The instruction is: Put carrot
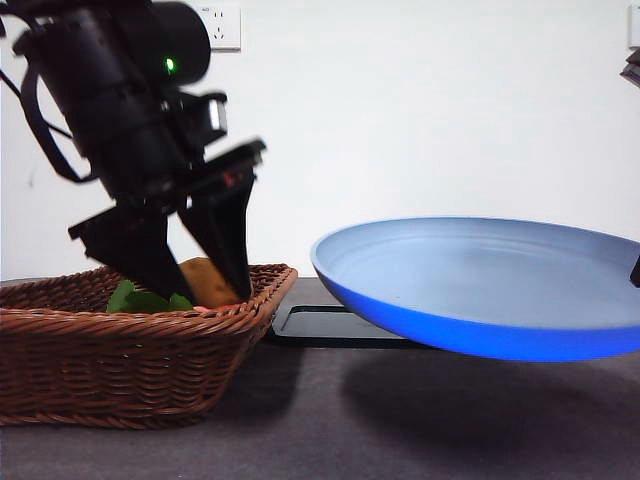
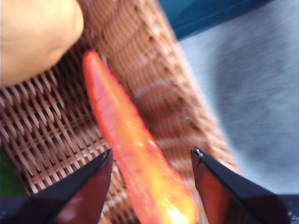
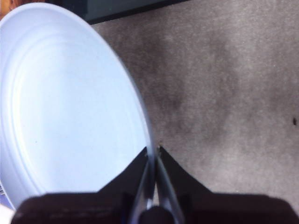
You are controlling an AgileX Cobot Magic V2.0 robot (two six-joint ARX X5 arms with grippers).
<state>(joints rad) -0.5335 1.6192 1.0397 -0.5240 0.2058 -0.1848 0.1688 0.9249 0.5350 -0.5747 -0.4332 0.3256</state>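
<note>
my arm point(image 1: 120, 95): black, bulky | green light on top | black cable loop | jaws: black, wedge-shaped

A plain indoor robot test space, likely a lab: a bare white wall point(image 1: 420, 120) with a power socket point(image 1: 222, 25) behind a grey felt-covered table point(image 1: 330, 430) holding toy props.

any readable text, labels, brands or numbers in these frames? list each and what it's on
None readable in any view.
Wall outlet plate: faint small marks near its top edge, too small to read.
Left claw, open astride the carrot in the wicker basket: no marking.
Right claw, shut on the blue plate rim: no marking.
Green light on the arm: an indicator, not text.
</note>
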